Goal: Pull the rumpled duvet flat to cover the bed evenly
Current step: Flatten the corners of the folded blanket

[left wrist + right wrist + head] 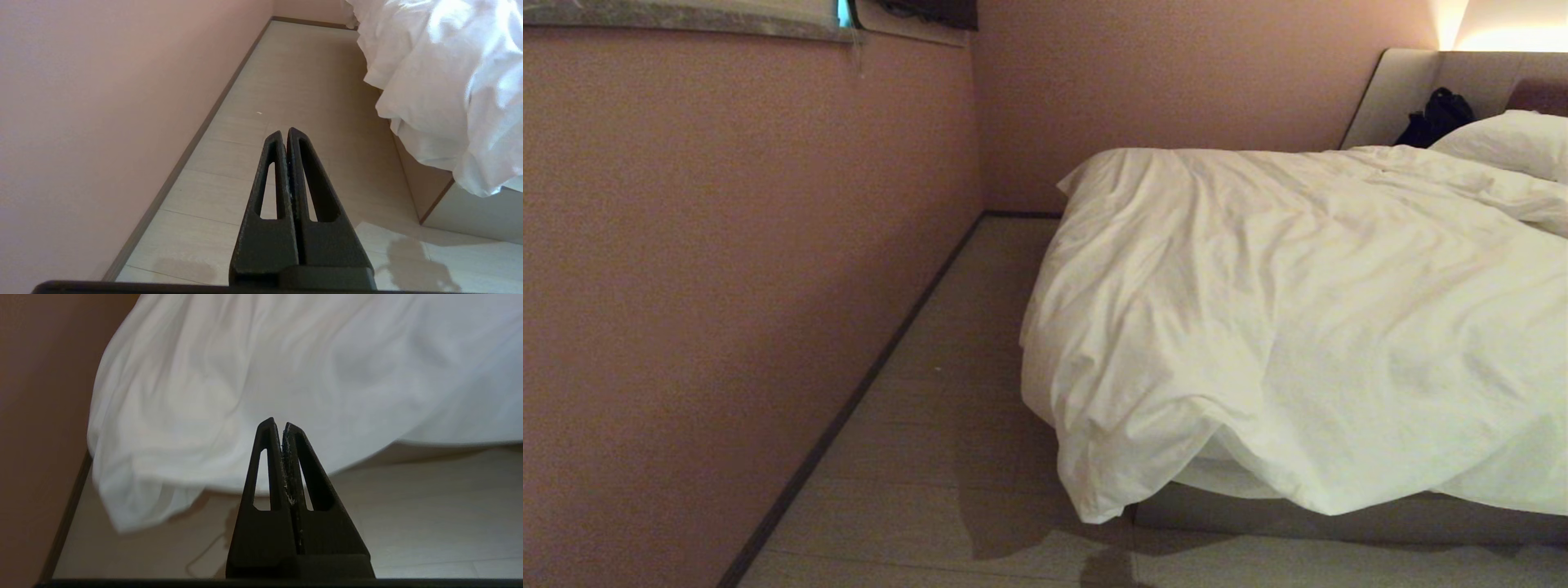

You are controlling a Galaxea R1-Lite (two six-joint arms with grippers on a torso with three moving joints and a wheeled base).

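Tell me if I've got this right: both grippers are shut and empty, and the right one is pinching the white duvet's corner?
Not quite. The right gripper is shut but holds nothing: the right wrist view shows it short of the duvet, whose corner hangs free over the floor. The left gripper is shut and empty, as you said.

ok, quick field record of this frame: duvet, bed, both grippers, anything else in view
duvet: rumpled, draped over the bed's corner, one corner hanging almost to the floor
bed: base showing under the duvet
pillow: at the headboard end
dark bag: against the headboard
left gripper: jaws shut, empty, over the floor
right gripper: jaws shut, empty, pointing at the duvet's hanging edge
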